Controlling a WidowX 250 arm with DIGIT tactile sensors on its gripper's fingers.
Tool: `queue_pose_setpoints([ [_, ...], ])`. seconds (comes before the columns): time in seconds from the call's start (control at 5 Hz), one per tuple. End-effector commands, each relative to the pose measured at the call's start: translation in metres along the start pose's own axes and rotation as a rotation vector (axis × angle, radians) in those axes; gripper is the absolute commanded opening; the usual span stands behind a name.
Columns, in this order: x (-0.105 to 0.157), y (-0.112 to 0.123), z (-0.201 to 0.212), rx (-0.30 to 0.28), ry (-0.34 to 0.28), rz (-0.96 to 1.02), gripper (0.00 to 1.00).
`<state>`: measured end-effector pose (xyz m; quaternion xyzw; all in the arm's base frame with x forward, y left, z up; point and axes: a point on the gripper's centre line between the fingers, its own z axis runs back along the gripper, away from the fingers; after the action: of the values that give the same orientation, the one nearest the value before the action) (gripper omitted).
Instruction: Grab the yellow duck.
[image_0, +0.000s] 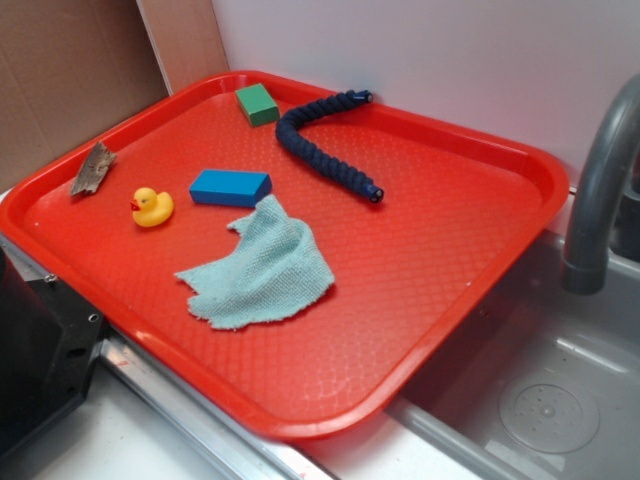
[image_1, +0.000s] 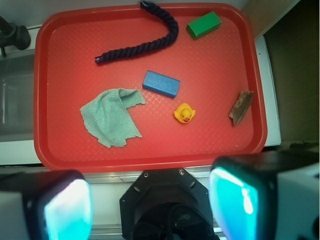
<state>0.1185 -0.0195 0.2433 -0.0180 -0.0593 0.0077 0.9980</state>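
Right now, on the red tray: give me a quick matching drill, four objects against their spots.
Objects:
1. duck
2. green block
3. cloth
4. rope

Spots (exterior view):
A. far corner of the tray
B. curved along the far side, right of the green block
C. between the wood scrap and the blue block
D. just in front of the blue block

Pairs: 1-C, 2-A, 3-D, 4-B

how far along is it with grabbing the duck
Nothing is done yet: the yellow duck sits free on the red tray, next to the blue block. The gripper is open and high above the tray's near edge, holding nothing. Still left: moving over the duck, descending, closing the fingers.
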Motion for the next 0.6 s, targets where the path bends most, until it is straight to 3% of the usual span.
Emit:
queue_pose_setpoints([
  [0.0, 0.000, 0.000, 0.000, 0.000, 0.000, 0.000, 1.00],
  [0.2, 0.013, 0.052, -0.050, 0.026, -0.028, 0.088, 1.00],
  [0.4, 0.017, 0.085, -0.091, -0.056, -0.073, 0.110, 1.00],
])
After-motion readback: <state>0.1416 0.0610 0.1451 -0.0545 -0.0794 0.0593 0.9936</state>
